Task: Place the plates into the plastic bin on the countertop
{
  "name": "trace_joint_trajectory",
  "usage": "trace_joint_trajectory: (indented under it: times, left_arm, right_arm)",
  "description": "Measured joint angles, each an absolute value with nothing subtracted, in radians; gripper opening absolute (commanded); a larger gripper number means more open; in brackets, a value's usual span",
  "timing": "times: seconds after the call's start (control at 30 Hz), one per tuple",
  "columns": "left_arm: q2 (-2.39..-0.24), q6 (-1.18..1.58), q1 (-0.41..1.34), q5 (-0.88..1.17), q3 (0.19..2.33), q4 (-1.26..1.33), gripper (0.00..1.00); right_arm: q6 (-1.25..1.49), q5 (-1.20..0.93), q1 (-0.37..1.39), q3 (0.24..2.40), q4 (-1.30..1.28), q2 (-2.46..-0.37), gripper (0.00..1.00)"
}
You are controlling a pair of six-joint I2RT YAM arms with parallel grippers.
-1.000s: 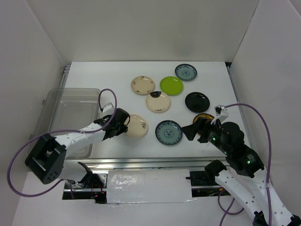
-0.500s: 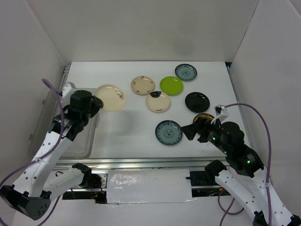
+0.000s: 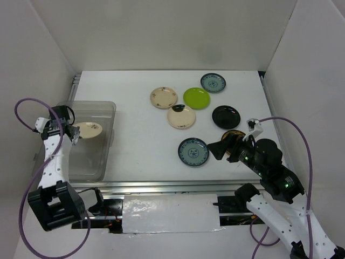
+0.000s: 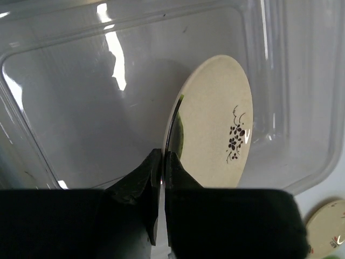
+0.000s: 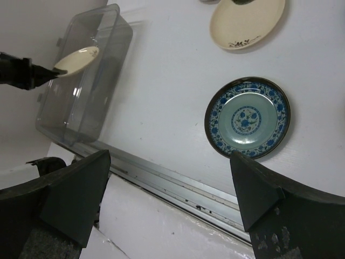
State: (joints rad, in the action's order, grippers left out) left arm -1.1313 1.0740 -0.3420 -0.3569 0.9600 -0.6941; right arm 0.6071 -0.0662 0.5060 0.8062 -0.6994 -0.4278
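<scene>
Hanging tilted over the plastic bin, the cream plate is pinched by its rim in the left gripper. Let go from here, it could land edge-first and bounce, or lean against a bin wall. The right gripper hovers spread and empty near a teal plate. White walls enclose the plain white countertop, where the other plates lie well apart from the bin.

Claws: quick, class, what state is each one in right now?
Left claw: closed on the cream plate.
Right claw: open, holding nothing.
</scene>
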Motion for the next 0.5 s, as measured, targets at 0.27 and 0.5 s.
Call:
trace_joint_trajectory:
  times: [0.27,0.5]
  left_arm:
    - [-1.312,1.05,-0.361,-0.244,0.938,-0.564,0.09]
    - [-1.414,1.038,-0.362,-0.207,0.945,-0.54,0.72]
  right_arm:
    - [0.605,-0.079,0.506,0.809,-0.686,-0.432,1.0]
    - [0.605,-0.096,0.506,0.809,-0.673,-0.448,1.0]
